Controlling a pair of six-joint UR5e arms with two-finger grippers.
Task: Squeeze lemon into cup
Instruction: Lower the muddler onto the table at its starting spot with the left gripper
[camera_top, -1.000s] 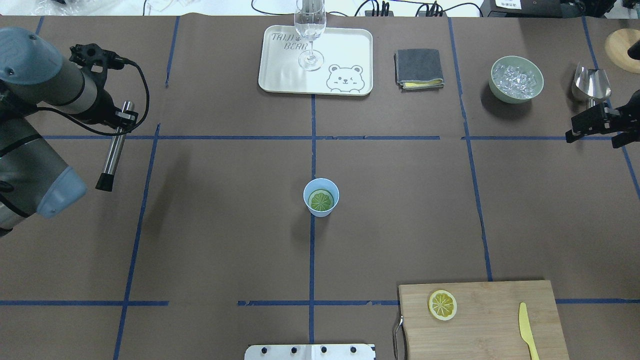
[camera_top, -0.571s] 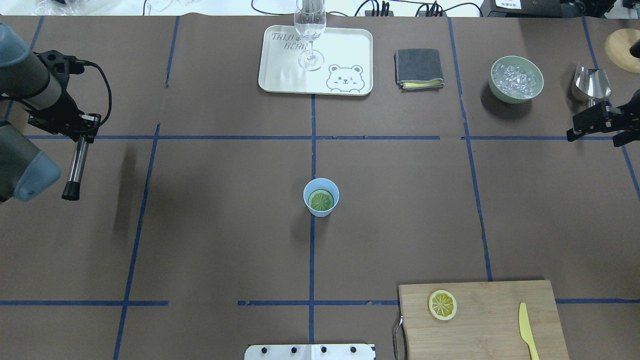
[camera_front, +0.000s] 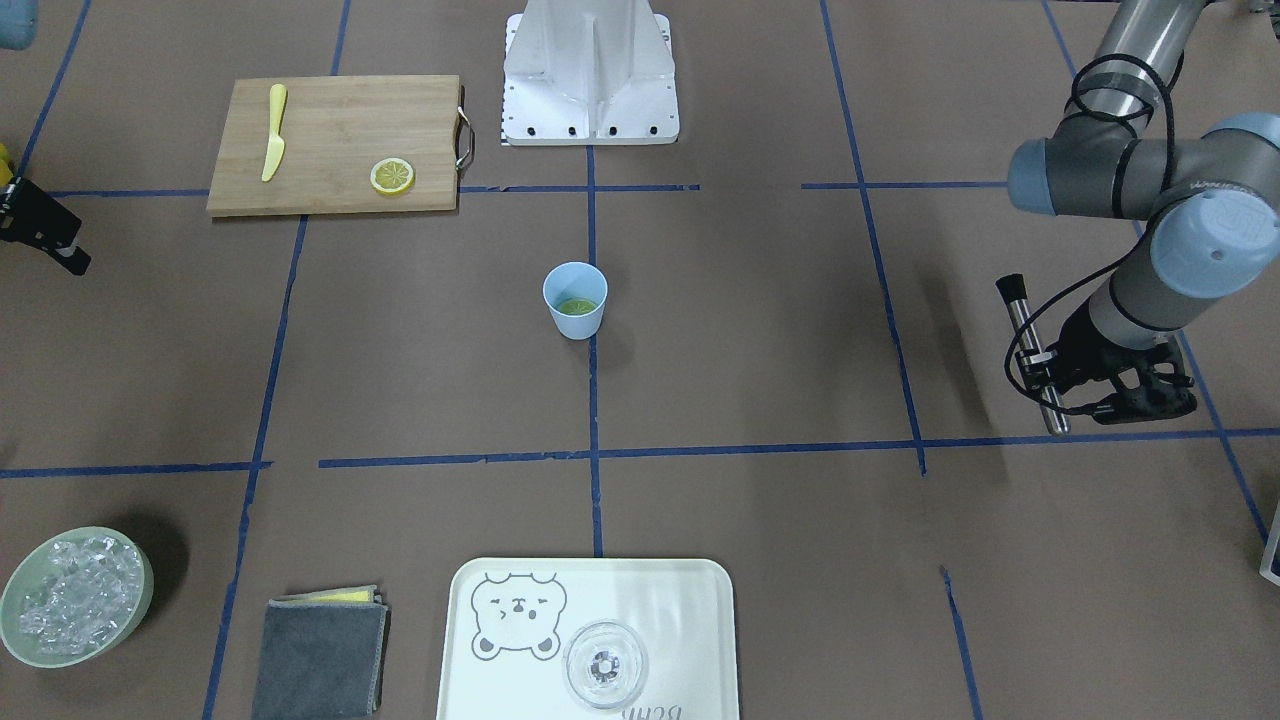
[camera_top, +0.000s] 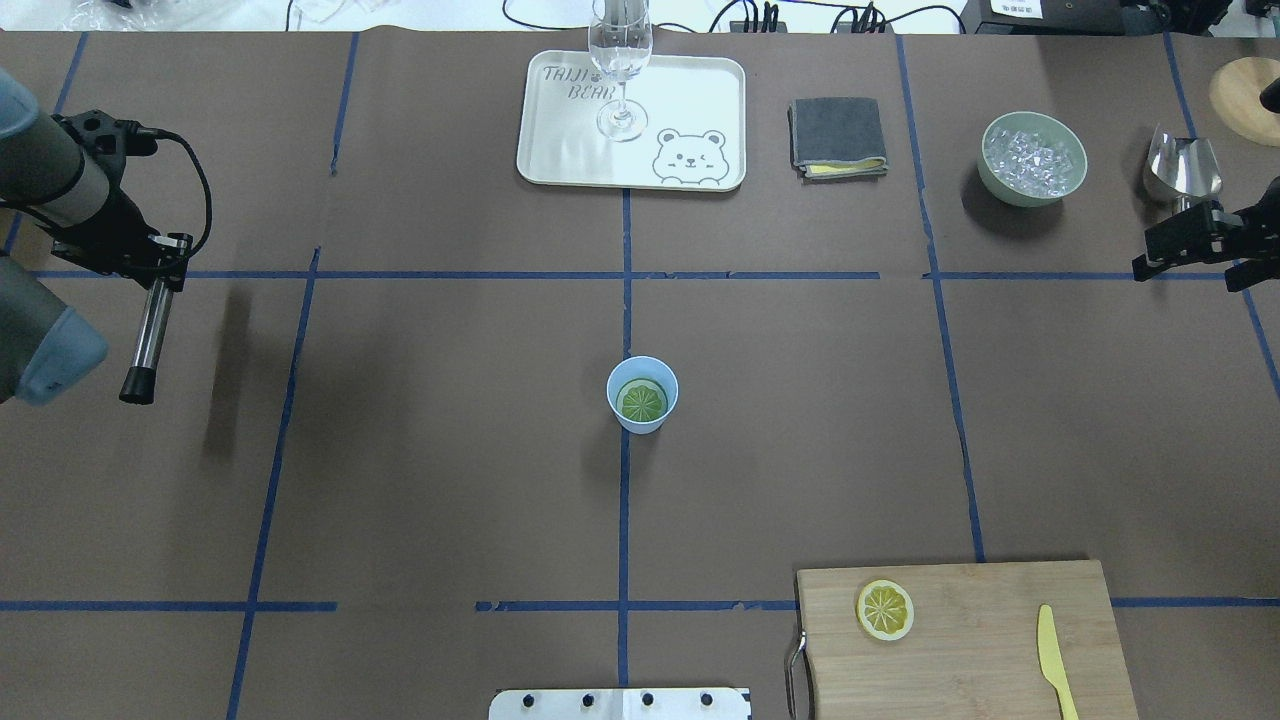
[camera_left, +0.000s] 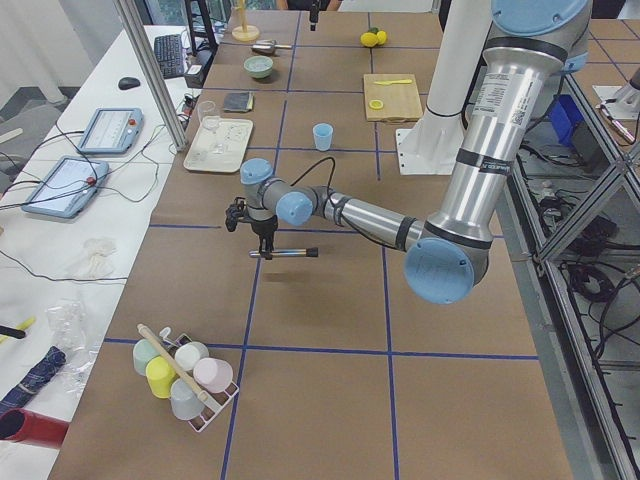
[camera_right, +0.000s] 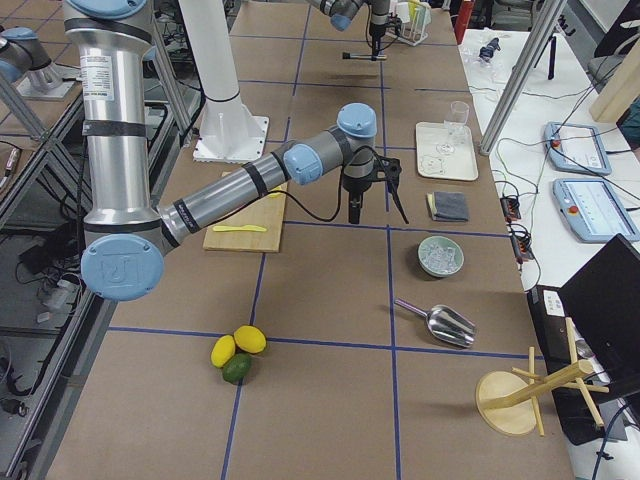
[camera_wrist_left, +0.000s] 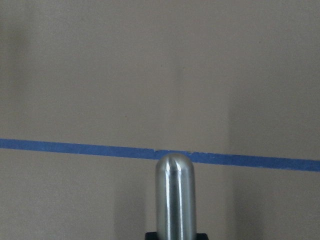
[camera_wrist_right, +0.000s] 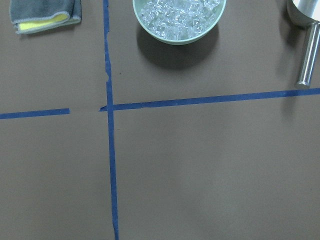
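The light-blue cup (camera_top: 642, 394) stands upright at the table's centre, also seen in the front view as the cup (camera_front: 575, 299). The lemon (camera_top: 642, 401) lies flat inside it and looks greenish there. My left gripper (camera_top: 160, 262) hovers far to the left of the cup, shut on a steel rod (camera_top: 150, 325) with a black tip; the rod (camera_wrist_left: 174, 195) fills the bottom of the left wrist view. My right gripper (camera_top: 1188, 277) hangs at the far right edge, open and empty, well away from the cup.
A wooden cutting board (camera_top: 990, 660) at the near right carries another lemon slice (camera_top: 885, 609) and a yellow knife (camera_top: 1053, 660). At the back stand a tray (camera_top: 700, 100) with a wine glass (camera_top: 620, 60), a grey cloth (camera_top: 837, 137), an ice bowl (camera_top: 1033, 158) and a metal scoop (camera_top: 1183, 168).
My left arm has swung leftward, carrying the steel rod away from the table's middle. The cup, the lemon and my right gripper have not moved.
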